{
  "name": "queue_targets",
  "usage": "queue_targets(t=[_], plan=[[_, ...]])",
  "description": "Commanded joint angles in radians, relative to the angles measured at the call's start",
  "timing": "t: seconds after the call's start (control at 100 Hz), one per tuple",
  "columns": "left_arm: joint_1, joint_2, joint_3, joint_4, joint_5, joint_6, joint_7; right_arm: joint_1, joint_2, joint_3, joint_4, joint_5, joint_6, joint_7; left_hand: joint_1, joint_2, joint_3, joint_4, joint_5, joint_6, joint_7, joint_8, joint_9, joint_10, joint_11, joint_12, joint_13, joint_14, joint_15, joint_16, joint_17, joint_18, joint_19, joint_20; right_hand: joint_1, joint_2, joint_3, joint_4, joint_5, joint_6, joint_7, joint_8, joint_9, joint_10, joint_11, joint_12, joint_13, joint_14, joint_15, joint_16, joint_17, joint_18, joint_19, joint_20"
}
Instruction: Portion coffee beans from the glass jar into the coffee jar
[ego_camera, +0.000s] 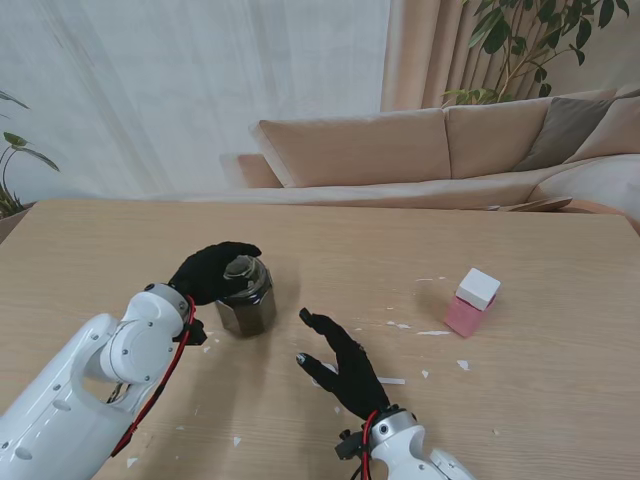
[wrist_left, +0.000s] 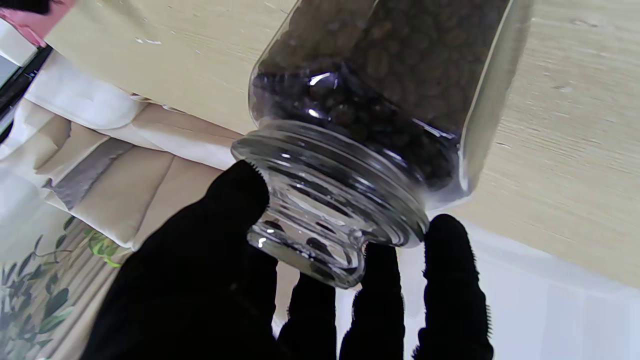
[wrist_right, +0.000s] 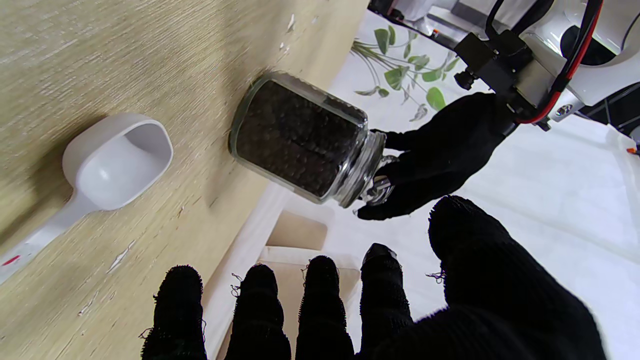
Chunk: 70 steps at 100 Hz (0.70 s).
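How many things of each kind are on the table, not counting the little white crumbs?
Glass jar of coffee beans: 1
White scoop: 1
Pink box with a white top: 1
Total: 3

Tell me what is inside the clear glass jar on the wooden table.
The clear glass jar is packed with dark brown coffee beans, reaching nearly to its neck. The black-gloved left hand has its fingers around its glass stopper from the side, so the jar's mouth is hidden.
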Motion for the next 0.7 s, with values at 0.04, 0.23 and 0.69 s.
queue_targets(t=[0.04, 0.23, 0.69], plan=[[0.013, -0.014, 0.046, 0.000, -0.001, 0.010, -0.046, -0.009, -0.004, -0.001, -0.007, 0.000, -0.004, 0.010, 0.053, 0.021, 0.032, 0.007, 0.060, 0.057, 0.096, 0.013, 0.059, -0.022, 0.075, 0.012, 0.083, -0.002, 0.101, 0.022, 0.006, -0.110, 0.023, -0.020, -0.014, 0.005, -0.002, 0.018, -0.014, -0.011, 0.018, -0.010, -0.001, -0.033, 0.011, 0.002, -0.014, -0.040, -0.004, -0.007, 0.003, -0.026, 0.001, 0.014], [-0.009, -0.014, 0.087, -0.002, -0.002, 0.030, -0.053, -0.014, -0.004, 0.002, -0.011, 0.000, -0.004, 0.009, 0.052, 0.020, 0.032, 0.007, 0.057, 0.056, 0.096, 0.013, 0.057, -0.024, 0.075, 0.012, 0.079, -0.004, 0.097, 0.021, 0.002, -0.110, 0.018, -0.021, -0.014, 0.005, -0.002, 0.018, -0.014, -0.012, 0.019, -0.011, -0.001, -0.033, 0.011, 0.002, -0.014, -0.039, -0.004, -0.007, 0.002, -0.027, 0.001, 0.014], [-0.050, -0.018, 0.117, 0.033, 0.024, 0.011, -0.025, -0.018, -0.005, 0.004, -0.014, -0.003, -0.003, 0.004, 0.051, -0.016, 0.074, 0.004, 0.044, 0.037, 0.100, 0.015, 0.044, -0.048, 0.090, 0.026, 0.054, -0.026, 0.079, 0.015, -0.021, -0.142, -0.024, -0.025, -0.013, 0.003, -0.001, 0.017, -0.014, -0.011, 0.019, -0.012, -0.001, -0.033, 0.012, 0.002, -0.014, -0.039, -0.004, -0.007, 0.002, -0.026, 0.001, 0.014]])
